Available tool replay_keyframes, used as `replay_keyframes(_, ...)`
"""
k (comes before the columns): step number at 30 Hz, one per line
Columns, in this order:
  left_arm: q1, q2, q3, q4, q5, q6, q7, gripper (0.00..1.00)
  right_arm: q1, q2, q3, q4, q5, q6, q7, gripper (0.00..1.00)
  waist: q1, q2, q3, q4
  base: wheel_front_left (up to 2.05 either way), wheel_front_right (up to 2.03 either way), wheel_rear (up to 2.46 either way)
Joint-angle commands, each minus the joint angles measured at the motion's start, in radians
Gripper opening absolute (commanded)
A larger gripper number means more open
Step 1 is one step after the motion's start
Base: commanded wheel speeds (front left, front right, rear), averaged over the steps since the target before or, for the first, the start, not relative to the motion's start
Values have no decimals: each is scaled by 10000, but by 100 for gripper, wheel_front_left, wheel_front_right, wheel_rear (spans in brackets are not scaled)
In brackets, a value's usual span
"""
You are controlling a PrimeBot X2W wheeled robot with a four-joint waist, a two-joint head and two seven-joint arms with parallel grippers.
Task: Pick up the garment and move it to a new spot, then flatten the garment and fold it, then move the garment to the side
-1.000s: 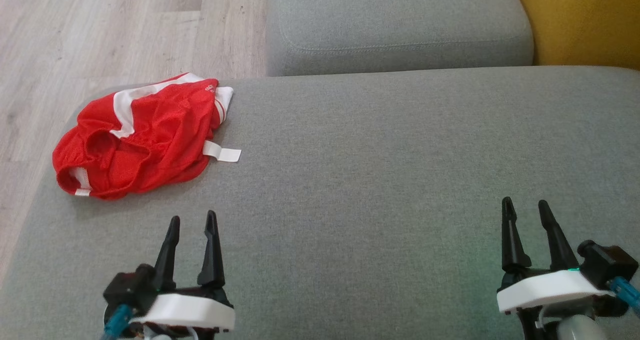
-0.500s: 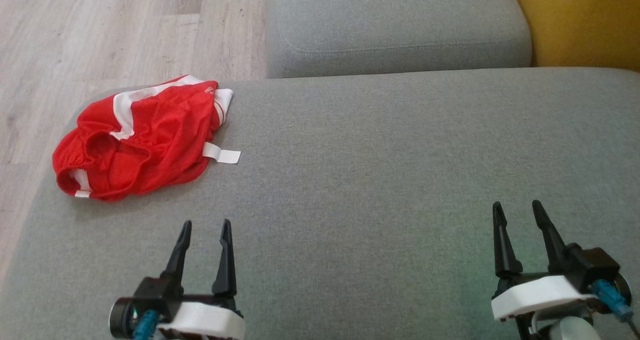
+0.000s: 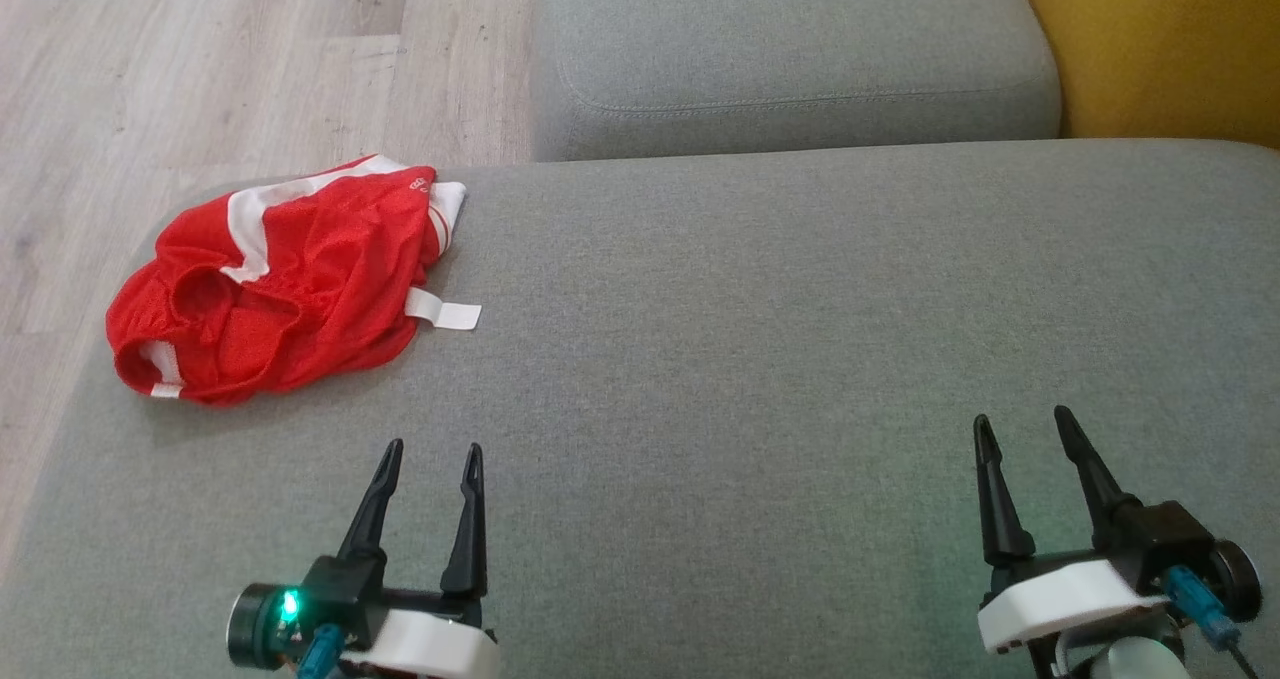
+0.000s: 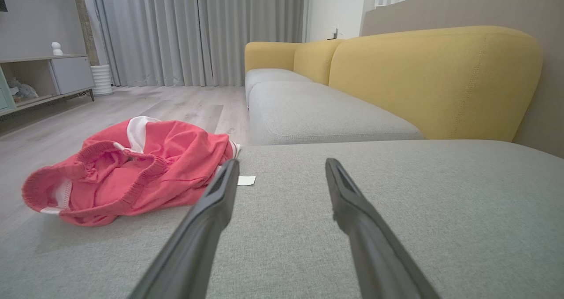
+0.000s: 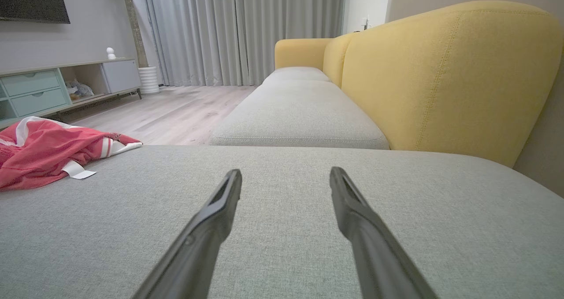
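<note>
One garment [image 3: 280, 284]: red, crumpled, 10 o'clock on grey cushion [image 3: 760, 359]
Left gripper [image 3: 434, 445]: 7 o'clock, spread wide, empty, apart from garment
Right gripper [image 3: 1022, 414]: 5 o'clock, spread wide, empty, touching nothing

A crumpled red garment [image 4: 132, 167] is seen on the grey seat cushion [image 4: 418, 211], left of the left gripper [image 4: 282, 163], whose fingers [image 4: 211, 215] are spread apart and empty. A yellow backrest [image 4: 432, 79] is seen behind.

Surface: grey fabric sofa cushion [image 3: 760, 339], wide and flat.
On it: crumpled red-and-white garment [image 3: 270, 289], at the cushion's far left corner.
</note>
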Motion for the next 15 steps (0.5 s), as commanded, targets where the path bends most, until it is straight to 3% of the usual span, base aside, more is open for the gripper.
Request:
replay_keyframes(1,-545,62,356,-270,59,14,-124,100,-194,-108,219,-282,-70,77,-111,100,1,0,1,1,0,0,0)
replay_keyframes(9,-479,62,350,-232,79,15,-124,100,-153,-108,174,-255,-113,77,-111,100,1,0,-24,66,0,0,0)
replay_keyframes(15,-535,62,378,-219,131,40,-124,100,-89,-108,84,-159,-190,77,-111,100,1,0,9,575,0,0,0)
